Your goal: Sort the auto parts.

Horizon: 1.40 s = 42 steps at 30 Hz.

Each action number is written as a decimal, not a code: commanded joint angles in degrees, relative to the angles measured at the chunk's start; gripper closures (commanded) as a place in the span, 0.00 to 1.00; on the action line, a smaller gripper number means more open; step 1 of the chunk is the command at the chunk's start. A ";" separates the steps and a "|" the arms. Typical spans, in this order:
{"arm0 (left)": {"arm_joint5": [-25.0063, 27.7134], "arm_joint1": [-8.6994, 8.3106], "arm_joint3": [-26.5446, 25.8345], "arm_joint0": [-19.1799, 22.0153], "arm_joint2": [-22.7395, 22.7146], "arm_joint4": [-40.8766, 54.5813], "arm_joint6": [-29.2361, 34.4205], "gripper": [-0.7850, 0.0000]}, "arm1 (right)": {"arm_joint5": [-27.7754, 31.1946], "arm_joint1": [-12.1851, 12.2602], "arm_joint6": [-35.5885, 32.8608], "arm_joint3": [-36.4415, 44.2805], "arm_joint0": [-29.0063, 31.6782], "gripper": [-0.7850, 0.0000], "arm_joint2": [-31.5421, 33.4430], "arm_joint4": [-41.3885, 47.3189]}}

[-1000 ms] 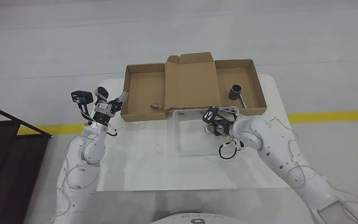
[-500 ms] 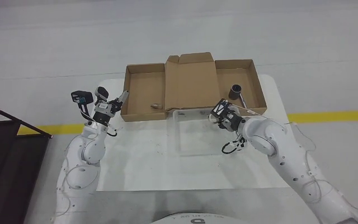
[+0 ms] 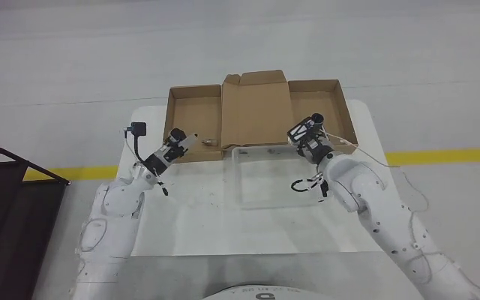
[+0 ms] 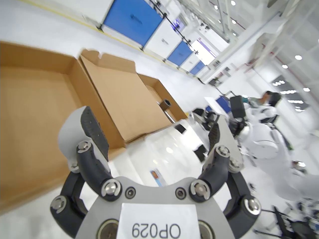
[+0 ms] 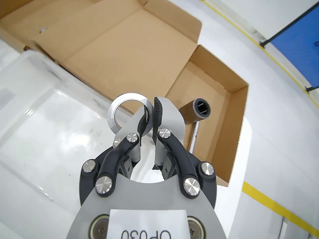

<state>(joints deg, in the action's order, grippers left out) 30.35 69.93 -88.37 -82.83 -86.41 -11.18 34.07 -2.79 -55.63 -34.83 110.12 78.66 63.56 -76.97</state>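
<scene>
My right gripper [image 5: 150, 110] is shut on the rim of a silver metal ring [image 5: 112, 115]. It hangs over the near wall of the cardboard box's right compartment [image 5: 206, 85], close to a dark cylinder [image 5: 197, 110] lying inside. In the top view the right gripper [image 3: 304, 135] sits just left of that cylinder [image 3: 316, 120]. A small metal part [image 3: 208, 140] lies in the left compartment [image 3: 193, 112]. My left gripper [image 3: 180, 142] is open at that compartment's front wall, with nothing between its fingers [image 4: 92, 125].
A clear plastic tray [image 3: 262, 180] stands on the white table in front of the box, below and behind my right gripper. The box's folded lid [image 3: 256, 112] lies flat between the two compartments. The table edge runs close on both sides.
My right gripper has carried the ring from over the clear tray up and right to the right compartment's edge. My left arm has swung in from the table's left side toward the left compartment.
</scene>
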 commanded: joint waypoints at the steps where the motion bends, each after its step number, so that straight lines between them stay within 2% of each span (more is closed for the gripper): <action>1: -0.31 -0.20 1.03 0.95 0.34 8.07 6.78 0.00 | -4.38 -0.39 -2.18 2.00 -0.23 1.00 -1.04 -3.73; 4: 0.48 -0.13 2.86 2.10 1.90 13.16 8.90 0.00 | -6.68 -1.12 -5.37 3.35 -1.57 1.00 -3.46 -7.38; 7: 0.06 0.10 5.43 3.68 3.13 19.11 9.16 0.00 | -5.92 -1.63 -7.13 3.40 -2.69 1.00 -5.19 -7.75; 15: -0.09 0.12 5.70 3.86 3.14 19.59 9.01 0.00 | -5.92 -1.63 -7.13 3.40 -2.69 1.00 -5.19 -7.75; 19: -3.66 0.08 5.10 4.11 4.39 23.91 11.89 0.00 | -3.83 -1.93 -5.12 2.87 -2.89 1.00 -5.41 -7.32; 26: -9.95 0.95 6.84 8.65 12.36 27.35 17.03 0.00 | -1.34 -3.89 -6.23 3.38 -7.93 1.00 -10.90 -9.26; 30: -10.11 1.41 8.34 10.70 15.58 25.90 16.29 0.00 | -0.08 -4.98 -7.28 3.81 -10.16 1.00 -13.46 -9.78; 35: -8.49 1.67 9.09 11.98 17.16 25.69 15.16 0.00 | 3.28 -6.14 -9.33 3.40 -12.34 1.00 -16.47 -10.52; 39: -7.35 1.69 9.26 12.22 17.54 25.50 14.20 0.18 | 4.36 -6.88 -9.74 2.17 -13.34 1.00 -17.10 -9.66; 41: -7.10 1.65 9.31 12.43 17.67 24.89 13.90 0.35 | 4.48 -7.21 -9.95 1.74 -13.66 1.00 -17.13 -9.20; 42: -6.93 1.63 9.32 12.51 17.82 24.23 13.63 0.38 | 4.52 -7.36 -10.11 1.56 -13.78 1.00 -17.13 -9.04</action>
<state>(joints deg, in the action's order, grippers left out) 23.27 71.58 -79.05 -70.40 -68.70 13.71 47.93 1.71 -62.88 -44.82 111.81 64.98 46.42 -86.14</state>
